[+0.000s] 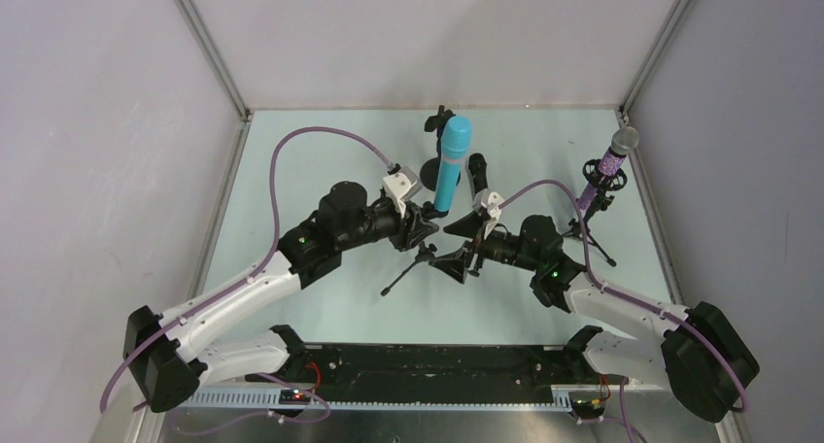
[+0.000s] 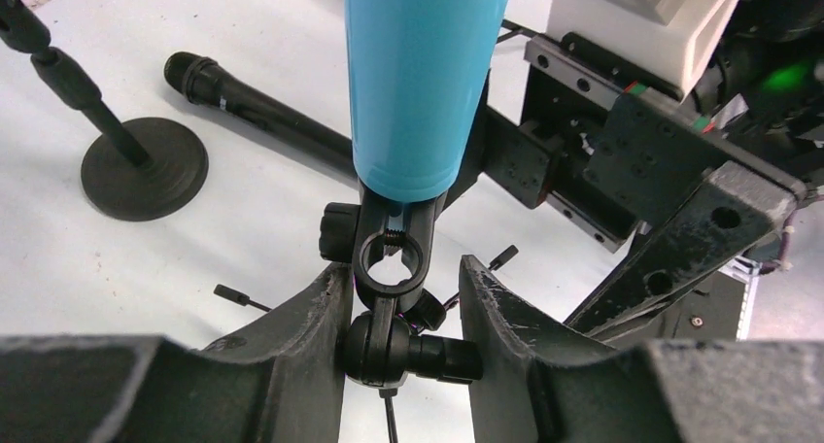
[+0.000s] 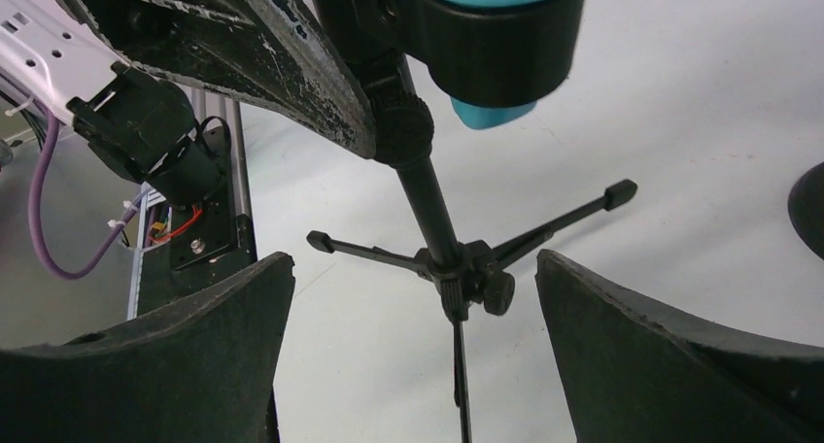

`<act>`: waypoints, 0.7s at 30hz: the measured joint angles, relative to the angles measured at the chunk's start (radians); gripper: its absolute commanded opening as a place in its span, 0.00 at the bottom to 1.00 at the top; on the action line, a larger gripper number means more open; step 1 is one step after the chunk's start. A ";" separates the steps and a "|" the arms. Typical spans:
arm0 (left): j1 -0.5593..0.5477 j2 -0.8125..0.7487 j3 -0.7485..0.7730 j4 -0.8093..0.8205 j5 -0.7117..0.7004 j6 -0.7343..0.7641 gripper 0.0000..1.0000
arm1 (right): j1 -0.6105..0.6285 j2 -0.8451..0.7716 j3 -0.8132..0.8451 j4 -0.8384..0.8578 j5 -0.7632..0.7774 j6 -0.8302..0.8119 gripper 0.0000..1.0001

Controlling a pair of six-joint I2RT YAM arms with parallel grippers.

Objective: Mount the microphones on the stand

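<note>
cyan mic [image 1: 452, 164] points straight up, mid-table, clipped into the tripod stand [image 3: 457, 266]. left gripper [image 2: 400, 302] is clamped on the stand's swivel joint right under the clip, right gripper [image 3: 415, 268] gaping wide, touching nothing

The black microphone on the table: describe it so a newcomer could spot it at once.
On the pale green table, look toward its far middle, where a plain cyan microphone stands clipped in a black tripod stand. The slim black microphone lies flat just to its right. It is the only one lying down: the cyan one and the glittery purple microphone stand upright in stands.
</note>
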 measured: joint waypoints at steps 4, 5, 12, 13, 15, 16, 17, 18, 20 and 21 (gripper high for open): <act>-0.020 0.000 0.017 -0.003 0.005 -0.004 0.00 | 0.013 0.013 0.000 0.033 0.000 -0.006 0.92; -0.025 0.000 0.022 -0.004 0.008 -0.008 0.00 | 0.014 0.020 0.000 0.044 -0.001 -0.006 0.90; -0.056 0.002 0.066 -0.006 0.023 -0.026 0.00 | 0.020 0.094 0.000 0.119 -0.007 0.010 0.76; -0.060 0.002 0.070 -0.006 0.027 -0.027 0.00 | 0.022 0.103 0.000 0.128 -0.007 0.011 0.73; -0.065 0.002 0.076 -0.007 0.036 -0.029 0.00 | 0.025 0.115 0.000 0.139 -0.008 0.013 0.67; -0.065 0.002 0.077 -0.007 0.040 -0.029 0.00 | 0.026 0.120 0.000 0.147 -0.009 0.013 0.62; -0.069 0.002 0.079 -0.006 0.044 -0.032 0.00 | 0.027 0.125 0.000 0.153 -0.010 0.013 0.59; -0.070 0.002 0.080 -0.007 0.047 -0.035 0.00 | 0.027 0.130 0.000 0.160 -0.011 0.014 0.51; -0.071 0.002 0.080 -0.007 0.054 -0.036 0.00 | 0.027 0.142 0.000 0.174 -0.013 0.013 0.37; -0.072 0.002 0.080 -0.008 0.054 -0.035 0.00 | 0.027 0.149 0.000 0.186 -0.022 0.023 0.33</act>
